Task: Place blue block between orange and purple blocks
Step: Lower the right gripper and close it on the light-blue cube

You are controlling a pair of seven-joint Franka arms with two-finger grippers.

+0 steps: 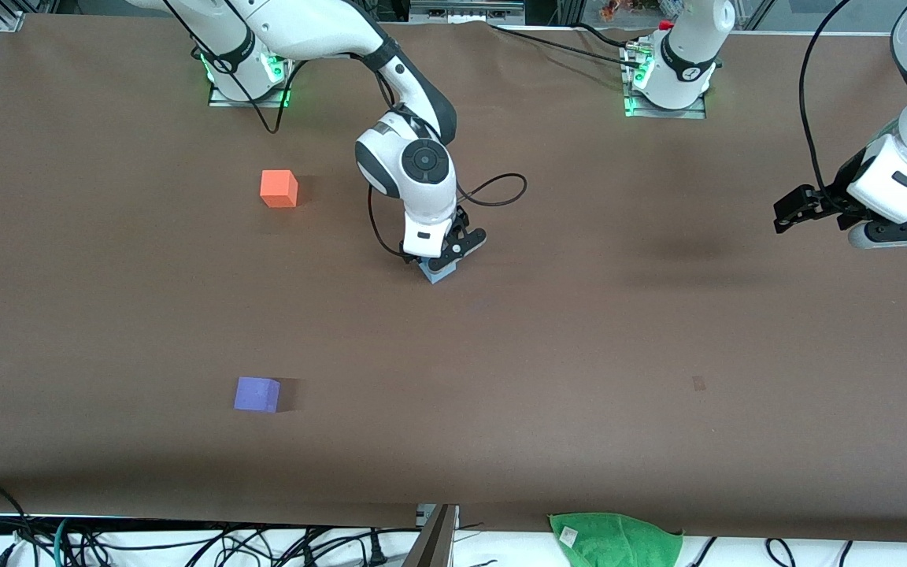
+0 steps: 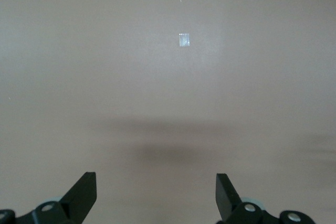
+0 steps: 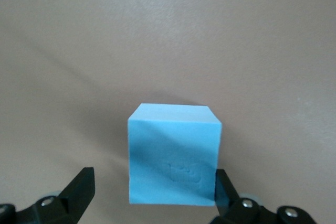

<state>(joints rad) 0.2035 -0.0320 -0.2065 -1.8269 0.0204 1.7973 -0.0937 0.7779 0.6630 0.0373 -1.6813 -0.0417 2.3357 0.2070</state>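
Brown matte surface (image 1: 579, 331) fills the scene, bare apart from three cubes. We note the right end effector (image 1: 439, 260) low over the middle of the surface, its fingers spread wide around the blue block (image 1: 439, 272), which sits on the surface between them. In the right wrist view the blue block (image 3: 173, 153) stands square between the two dark fingertips (image 3: 79, 187); one fingertip looks close to a cube face, the other shows a clear gap. Nothing is gripped yet.

The orange block (image 1: 279, 188) lies toward the right arm's end, farther from the front camera; the purple block (image 1: 257, 394) lies nearer that camera, roughly in line with it. Both are well apart from the blue block, and the gap between them is wide.

We judge the step in hand to be the grasp. To do it well: centre the fingers so both pads meet opposite faces together, close flat on the faces rather than on the edges, and lift straight so the cube does not twist. The carry should then aim for the midpoint of the line joining orange and purple.

The left end effector (image 1: 796, 209) waits wide open and empty, above the left arm's end of the surface.
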